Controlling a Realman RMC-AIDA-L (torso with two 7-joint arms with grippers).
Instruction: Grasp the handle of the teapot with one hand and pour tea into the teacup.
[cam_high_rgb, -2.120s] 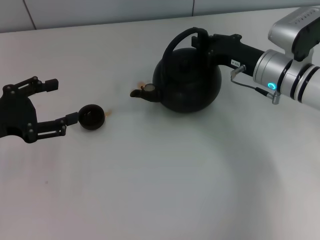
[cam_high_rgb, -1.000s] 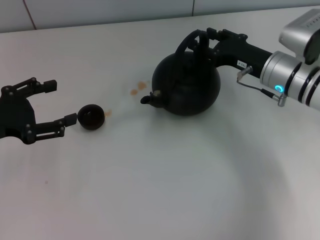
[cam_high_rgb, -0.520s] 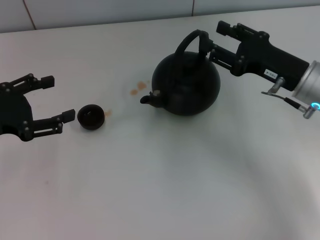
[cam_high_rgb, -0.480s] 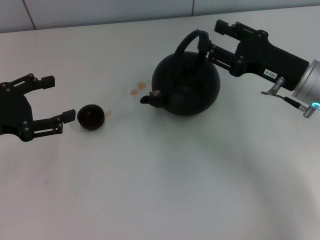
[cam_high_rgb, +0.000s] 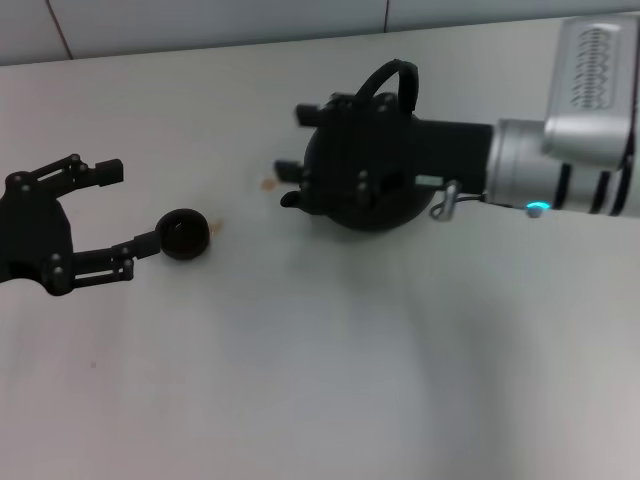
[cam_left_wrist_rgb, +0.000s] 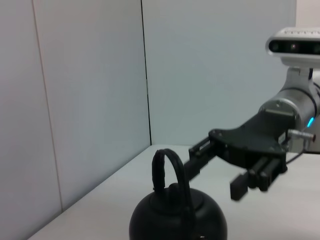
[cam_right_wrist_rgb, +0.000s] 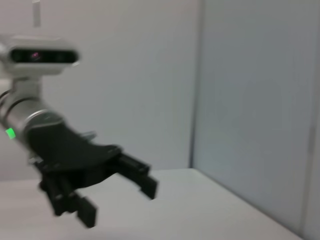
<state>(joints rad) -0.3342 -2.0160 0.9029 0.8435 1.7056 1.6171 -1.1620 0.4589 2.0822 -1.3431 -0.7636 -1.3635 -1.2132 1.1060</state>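
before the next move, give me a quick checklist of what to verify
1. Teapot standing upright on the table: ok.
2. Handle gripped: not ok. The right gripper is open and hangs over the pot's body on the spout side, with the hoop free beside it.
3. Teacup upright and apart from the spout: ok.
4. Left gripper clear of the teacup: ok. It is open, with its lower fingertip well higher than the cup.
5. Tea level in the teacup: cannot tell, the inside looks dark.
6. Table free of spills: not ok, orange-brown drips lie near the spout.
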